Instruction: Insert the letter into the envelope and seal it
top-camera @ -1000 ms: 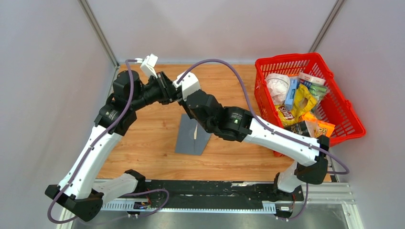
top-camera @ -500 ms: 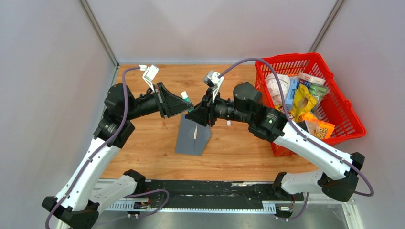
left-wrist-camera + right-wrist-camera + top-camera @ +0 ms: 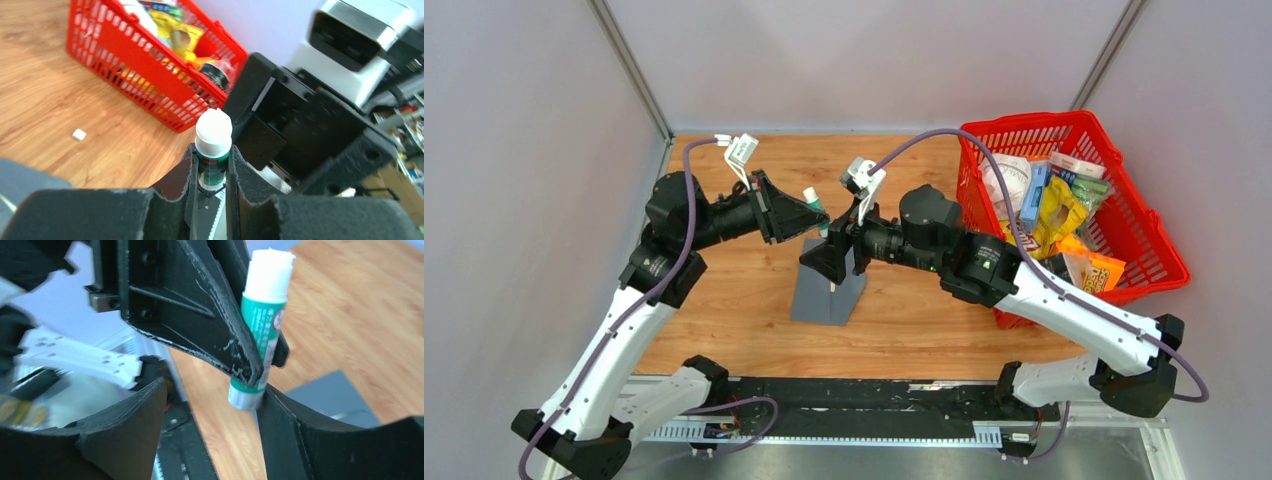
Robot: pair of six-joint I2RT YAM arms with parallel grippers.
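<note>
The dark grey envelope lies flat mid-table; it also shows in the right wrist view and at the left wrist view's left edge. A thin pale sliver shows on it; otherwise the letter is hidden. My left gripper is shut on a green glue stick with white ends, held in the air above the envelope's far end. My right gripper is open, jaws wide, just below and beside the glue stick, whose lower end is close to one finger.
A red basket full of packets stands at the right. A small white piece lies on the wood near it. The two grippers are close together, nearly touching. Grey walls enclose the table on three sides.
My right gripper moved toward the near side of the table and opened, close to the glue stick. The left gripper shifted slightly toward the near side, still holding the stick.
</note>
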